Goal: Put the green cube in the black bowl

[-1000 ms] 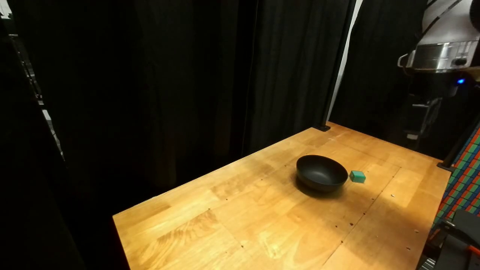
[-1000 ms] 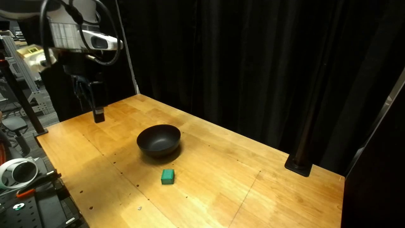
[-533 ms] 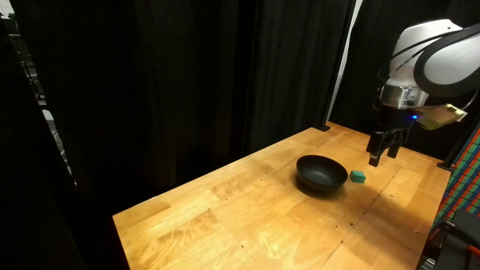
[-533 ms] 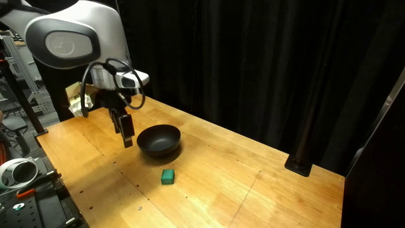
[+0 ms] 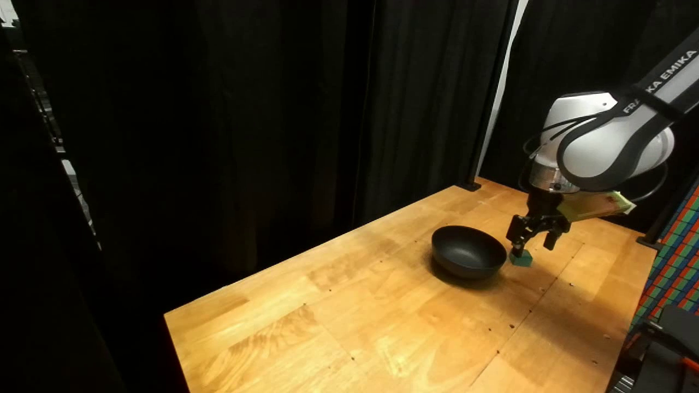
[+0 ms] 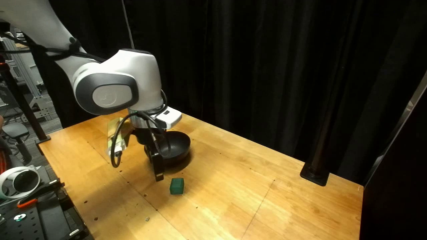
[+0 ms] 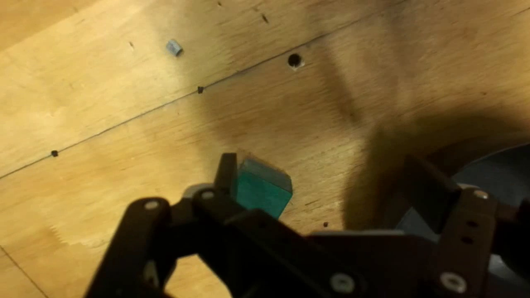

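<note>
I have the gripper (image 7: pixel 329 178), dark, angular and hinged, hanging over the table (image 5: pixel 382 322); its jaws stand well apart and grip nothing. The cube (image 7: pixel 263 190), green, flat-faced and crisp-edged, sits on the table near the bowl (image 5: pixel 468 252), apart from it. In the wrist view the gripper hides part of the cube, and I can't tell whether they touch. The bowl is round, smooth-walled and matte black. The table is pieced wood, honey-coloured and streaky-grained, with a round hole (image 7: pixel 294 60) and an angular grey chip (image 7: pixel 174 48). Behind, a black curtain (image 5: pixel 246 136) hangs in soft folds.
</note>
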Controlling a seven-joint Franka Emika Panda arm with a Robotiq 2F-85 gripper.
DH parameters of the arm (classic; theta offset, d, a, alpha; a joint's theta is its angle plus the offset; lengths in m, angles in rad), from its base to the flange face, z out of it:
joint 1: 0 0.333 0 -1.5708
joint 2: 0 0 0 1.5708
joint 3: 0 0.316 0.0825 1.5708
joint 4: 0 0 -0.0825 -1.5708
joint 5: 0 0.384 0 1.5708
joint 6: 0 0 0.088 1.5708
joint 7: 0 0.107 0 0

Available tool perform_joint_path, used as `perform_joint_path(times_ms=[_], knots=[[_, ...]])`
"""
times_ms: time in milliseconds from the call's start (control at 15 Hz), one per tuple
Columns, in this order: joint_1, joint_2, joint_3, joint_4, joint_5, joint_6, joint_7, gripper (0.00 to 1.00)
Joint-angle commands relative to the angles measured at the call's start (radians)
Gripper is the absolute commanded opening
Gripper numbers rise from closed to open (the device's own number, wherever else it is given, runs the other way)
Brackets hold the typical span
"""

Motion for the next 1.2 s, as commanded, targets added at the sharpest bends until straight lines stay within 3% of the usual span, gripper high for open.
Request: perform_joint_path(times_ms=[0, 400, 467, 600, 933, 1133], knots=[[0.024, 0.125, -0.051, 0.096, -0.015, 0.06, 0.08, 1.0], [0.068, 0.248, -0.127, 0.191, -0.008, 0.083, 0.153, 1.0], [0.074, 0.257, -0.135, 0.2, -0.005, 0.078, 0.159, 0.75], [0.08, 0.249, -0.142, 0.207, 0.002, 0.063, 0.166, 0.66], [0.052, 0.217, -0.123, 0.204, 0.04, -0.073, 0.148, 0.27], [0.048, 0.189, -0.128, 0.209, 0.046, -0.183, 0.162, 0.23]])
